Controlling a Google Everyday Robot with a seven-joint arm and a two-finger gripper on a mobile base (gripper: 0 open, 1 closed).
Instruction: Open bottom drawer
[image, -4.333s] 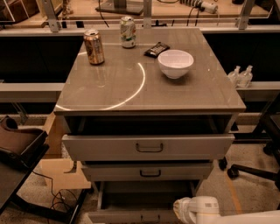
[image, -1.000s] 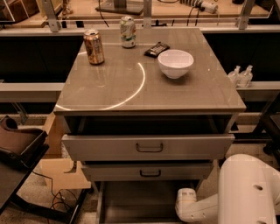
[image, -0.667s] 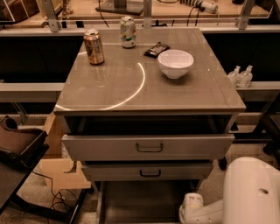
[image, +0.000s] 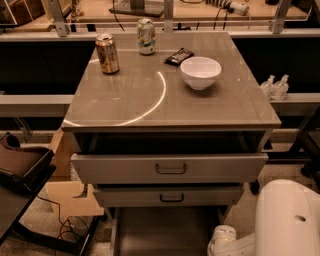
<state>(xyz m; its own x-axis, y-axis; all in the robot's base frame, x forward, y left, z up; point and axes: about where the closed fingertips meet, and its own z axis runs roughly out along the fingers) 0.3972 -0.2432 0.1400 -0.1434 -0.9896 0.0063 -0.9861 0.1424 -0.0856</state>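
Farther out than before slid the grey metal bottom drawer (image: 165, 232); the white gripper (image: 222, 240) beside it, grip unreadable, needed straight pulling.

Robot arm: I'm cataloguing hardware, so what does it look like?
The arm is smooth white: a bulky rounded shell with one small dark hole, and a smaller rounded joint. No cables or markings show. The gripper is out of view, below the bottom-right edge.

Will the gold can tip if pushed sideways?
Probably, if pushed high: the gold can stands tall and narrow. Pushed low, it may slide on the glossy cabinet top. The tool is out of view, below the white arm.
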